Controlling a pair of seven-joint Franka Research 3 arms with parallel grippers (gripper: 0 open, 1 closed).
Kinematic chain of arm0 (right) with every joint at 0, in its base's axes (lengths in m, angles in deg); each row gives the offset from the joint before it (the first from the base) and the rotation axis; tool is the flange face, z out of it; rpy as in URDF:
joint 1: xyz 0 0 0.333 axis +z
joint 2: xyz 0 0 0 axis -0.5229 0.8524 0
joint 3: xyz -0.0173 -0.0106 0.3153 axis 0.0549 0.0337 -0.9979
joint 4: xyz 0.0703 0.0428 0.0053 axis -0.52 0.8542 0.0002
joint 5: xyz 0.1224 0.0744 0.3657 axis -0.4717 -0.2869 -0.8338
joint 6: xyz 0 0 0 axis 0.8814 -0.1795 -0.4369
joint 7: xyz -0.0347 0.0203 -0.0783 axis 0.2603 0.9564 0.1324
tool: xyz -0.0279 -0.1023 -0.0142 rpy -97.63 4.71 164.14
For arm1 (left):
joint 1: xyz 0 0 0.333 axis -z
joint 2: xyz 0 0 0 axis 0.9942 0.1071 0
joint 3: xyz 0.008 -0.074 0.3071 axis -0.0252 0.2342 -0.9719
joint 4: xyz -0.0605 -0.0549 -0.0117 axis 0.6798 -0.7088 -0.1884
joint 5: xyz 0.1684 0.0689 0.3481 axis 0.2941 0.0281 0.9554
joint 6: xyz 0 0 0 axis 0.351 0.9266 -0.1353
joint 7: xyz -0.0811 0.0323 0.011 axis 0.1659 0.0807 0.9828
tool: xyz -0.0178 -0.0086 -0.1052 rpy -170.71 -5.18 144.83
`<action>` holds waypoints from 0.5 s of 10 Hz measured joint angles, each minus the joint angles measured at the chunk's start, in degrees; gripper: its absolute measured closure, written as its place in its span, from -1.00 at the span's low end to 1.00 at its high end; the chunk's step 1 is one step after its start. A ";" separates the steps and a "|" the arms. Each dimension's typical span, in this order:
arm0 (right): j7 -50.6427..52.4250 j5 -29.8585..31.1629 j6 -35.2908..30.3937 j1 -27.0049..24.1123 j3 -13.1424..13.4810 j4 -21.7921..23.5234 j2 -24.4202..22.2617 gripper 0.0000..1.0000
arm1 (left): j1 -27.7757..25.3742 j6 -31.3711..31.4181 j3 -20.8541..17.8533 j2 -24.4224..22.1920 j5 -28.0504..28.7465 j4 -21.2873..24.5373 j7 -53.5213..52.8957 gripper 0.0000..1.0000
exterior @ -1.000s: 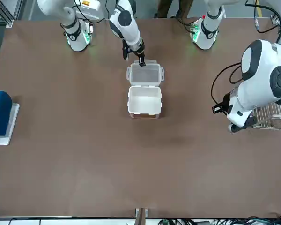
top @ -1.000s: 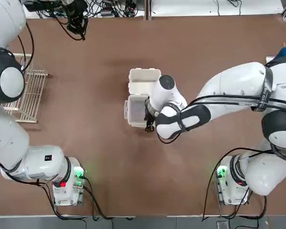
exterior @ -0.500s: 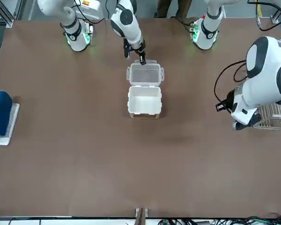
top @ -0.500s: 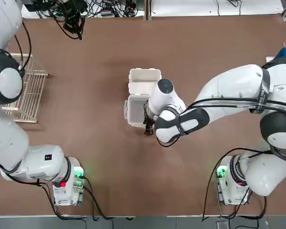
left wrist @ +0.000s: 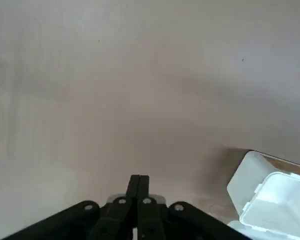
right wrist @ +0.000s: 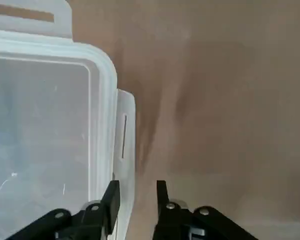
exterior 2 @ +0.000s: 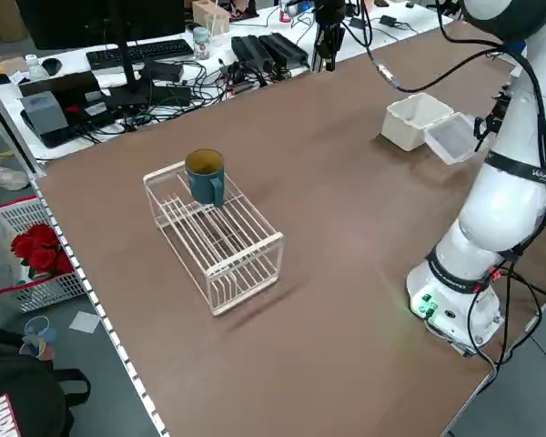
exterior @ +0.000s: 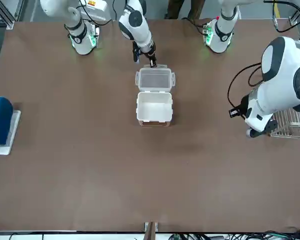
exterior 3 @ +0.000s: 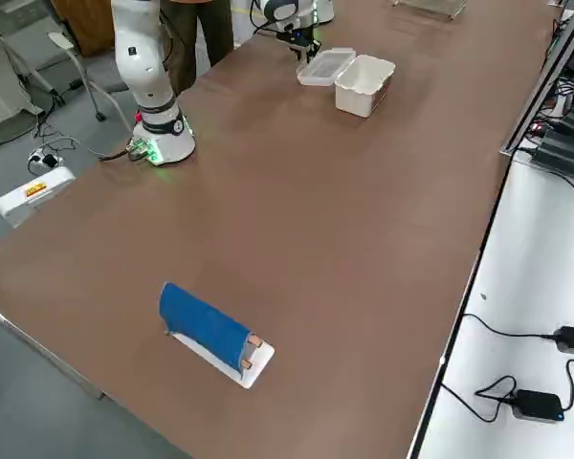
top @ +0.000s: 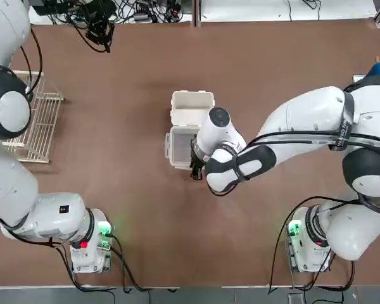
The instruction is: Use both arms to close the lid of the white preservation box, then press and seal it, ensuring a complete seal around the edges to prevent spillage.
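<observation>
So your white translucent plastic food box (exterior: 154,108) is sitting open on the brown worktop (top: 139,209), roughly mid-width. Taking 12 o'clock as straight out from the robot, the base is on the 12 side and you can see right down to its white floor. The hinged rectangular lid (exterior: 155,79) lies folded back at 6, cloudy in the middle, with rounded corners, a raised rim and a slotted clip tab on each of three sides.

Count so far: one box, one lid, two arms. Your right pincer (right wrist: 138,183) is at the lid's 5 o'clock corner, open, one finger by a side tab and the other out over the worktop. Your left pincer (left wrist: 139,177) is closed, well off at about 10 o'clock from the box.

Other containers: one white wire rack (exterior 2: 217,238) at 9 o'clock from the box with one blue-green mug (exterior 2: 206,177) on it, plus one white basket with a red rim (exterior 2: 16,218) off the worktop, holding red flowers (exterior 2: 42,248). You've also got one blue curved piece on a white base (exterior 3: 207,325) around 2 o'clock.
</observation>
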 joint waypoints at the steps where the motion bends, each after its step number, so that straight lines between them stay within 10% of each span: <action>1: 0.00 0.01 0.13 0.15 0.25 0.00 0.04 0.39 | 0.04 0.00 0.02 0.00 0.00 0.00 0.00 0.98; 5: 0.00 0.02 0.18 0.20 1.42 -0.62 0.05 0.64 | -0.02 0.00 0.03 0.00 0.00 -0.01 -0.01 0.98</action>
